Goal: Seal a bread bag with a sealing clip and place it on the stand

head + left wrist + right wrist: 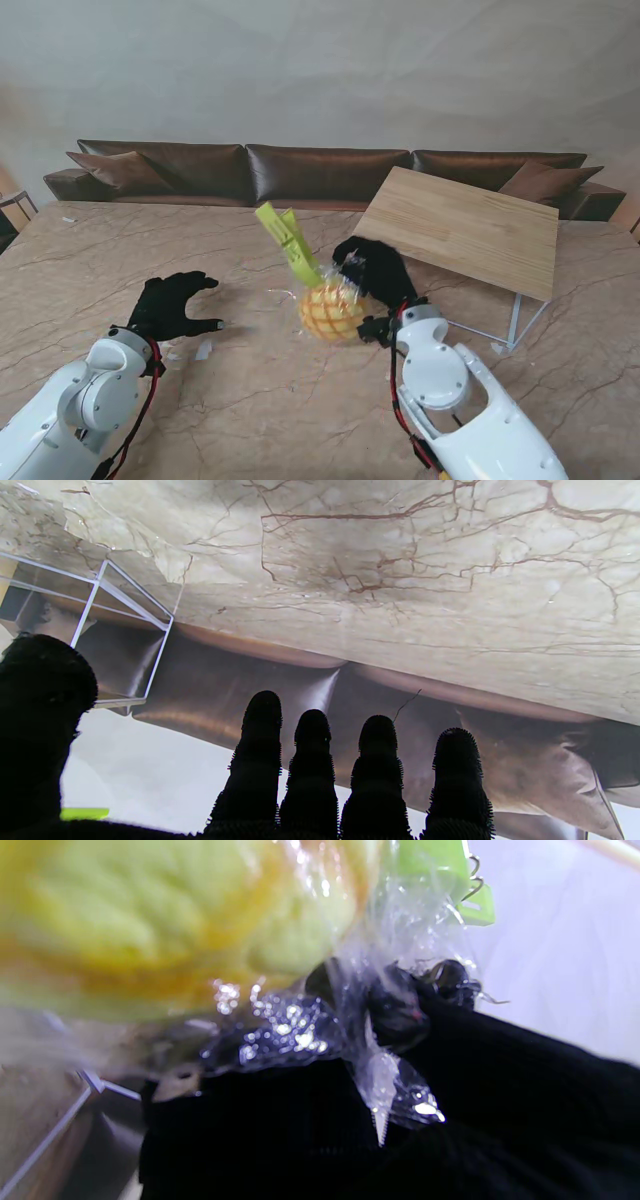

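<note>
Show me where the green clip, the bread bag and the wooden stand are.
green clip (287,240): stand camera view, middle of its long body.
bread bag (330,310): stand camera view, the yellow bun inside.
wooden stand (465,228): stand camera view, bare middle of its top board.

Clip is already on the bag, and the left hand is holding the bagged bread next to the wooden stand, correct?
Wrong hand. The right hand holds the bread bag, green clip attached, beside the stand; the left hand is open, holding nothing. The stand view shows it.
</note>
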You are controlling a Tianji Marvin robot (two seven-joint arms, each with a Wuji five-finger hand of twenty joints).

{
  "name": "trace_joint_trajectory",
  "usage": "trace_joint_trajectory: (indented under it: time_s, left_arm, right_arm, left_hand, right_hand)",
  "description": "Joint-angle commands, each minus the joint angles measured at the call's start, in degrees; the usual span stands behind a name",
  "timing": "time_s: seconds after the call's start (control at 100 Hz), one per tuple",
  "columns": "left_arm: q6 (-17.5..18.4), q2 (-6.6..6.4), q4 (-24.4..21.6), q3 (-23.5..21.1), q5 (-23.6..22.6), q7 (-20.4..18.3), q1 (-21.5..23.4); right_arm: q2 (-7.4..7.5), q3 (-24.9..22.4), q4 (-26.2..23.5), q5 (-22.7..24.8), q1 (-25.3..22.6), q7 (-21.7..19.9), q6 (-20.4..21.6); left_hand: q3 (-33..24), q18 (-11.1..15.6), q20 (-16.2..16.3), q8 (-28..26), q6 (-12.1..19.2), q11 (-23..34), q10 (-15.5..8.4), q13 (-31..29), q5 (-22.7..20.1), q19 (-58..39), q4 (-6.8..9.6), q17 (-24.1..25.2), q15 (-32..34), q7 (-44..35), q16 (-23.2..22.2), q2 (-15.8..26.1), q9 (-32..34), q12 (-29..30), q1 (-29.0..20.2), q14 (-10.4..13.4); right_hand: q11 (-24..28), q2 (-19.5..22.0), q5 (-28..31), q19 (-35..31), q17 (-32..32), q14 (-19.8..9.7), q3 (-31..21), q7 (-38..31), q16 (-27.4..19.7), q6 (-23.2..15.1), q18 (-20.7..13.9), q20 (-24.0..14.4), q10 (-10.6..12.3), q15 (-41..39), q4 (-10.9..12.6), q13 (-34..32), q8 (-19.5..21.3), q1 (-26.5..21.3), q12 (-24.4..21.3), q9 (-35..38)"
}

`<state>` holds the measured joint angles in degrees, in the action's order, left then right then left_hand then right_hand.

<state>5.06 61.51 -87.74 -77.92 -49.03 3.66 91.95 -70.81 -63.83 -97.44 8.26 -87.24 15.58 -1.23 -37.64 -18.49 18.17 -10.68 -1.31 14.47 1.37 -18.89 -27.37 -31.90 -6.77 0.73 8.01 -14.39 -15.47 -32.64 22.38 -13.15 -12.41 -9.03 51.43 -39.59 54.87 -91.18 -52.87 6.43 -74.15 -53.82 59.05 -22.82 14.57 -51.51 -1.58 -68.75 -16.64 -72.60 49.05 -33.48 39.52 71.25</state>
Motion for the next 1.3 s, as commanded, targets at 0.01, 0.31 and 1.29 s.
trace_joint_trajectory:
  time_s: [0.01,0.31,1.29]
  left_arm:
    - [0.1,0.38,0.8,0.3,0.3,0.4,-0.3]
    - [0.5,0.19,4.3,1.4,-0.6,1.0,-2.4]
    - [1.3,0.15,8.0,4.0,0.2,1.3,-5.3]
  right_arm:
    - [0.34,-2.0,-2.9,-0.4,1.1,0.1,-1.0]
    - [0.03,-8.6,-6.8,-3.3,5.1,-0.5,-10.0]
    - [-0.48,-23.5,12.8,-10.2,14.9,-6.2,-28.1]
  left_hand:
    - [1.3,0.0,0.6,0.4,-0.3,-1.5,-0.1,0.1,-0.2,0.7,0.53,1.1,-0.3,1.8,0.0,1.6,-0.9,0.9,-0.7,1.0]
    - [2.2,-0.4,0.7,0.3,0.1,-1.6,-0.4,0.1,-0.1,1.2,1.0,1.4,-0.4,1.6,0.0,2.4,-0.9,1.0,-1.4,1.0]
    - [4.4,-1.7,1.4,-0.3,0.0,-1.7,-1.4,0.5,-0.4,3.0,2.26,2.6,-0.6,0.6,-0.1,5.3,-0.6,1.0,-3.0,0.9]
  right_hand:
    - [2.0,4.4,3.3,-2.4,-1.4,0.6,0.1,-2.3,0.7,-5.0,0.1,-1.3,2.2,-0.6,1.1,-1.8,2.3,-1.3,0.7,1.5]
    - [2.0,4.5,3.0,-2.3,-1.3,0.9,0.4,-2.2,1.0,-4.6,0.3,-1.6,1.9,-0.6,1.3,-1.8,2.1,-1.6,0.8,1.4]
    - [1.6,4.9,2.2,-2.6,1.0,2.5,2.2,-2.1,1.2,-2.7,1.1,-2.8,0.6,0.3,1.7,-1.0,-1.2,-3.2,0.2,0.6]
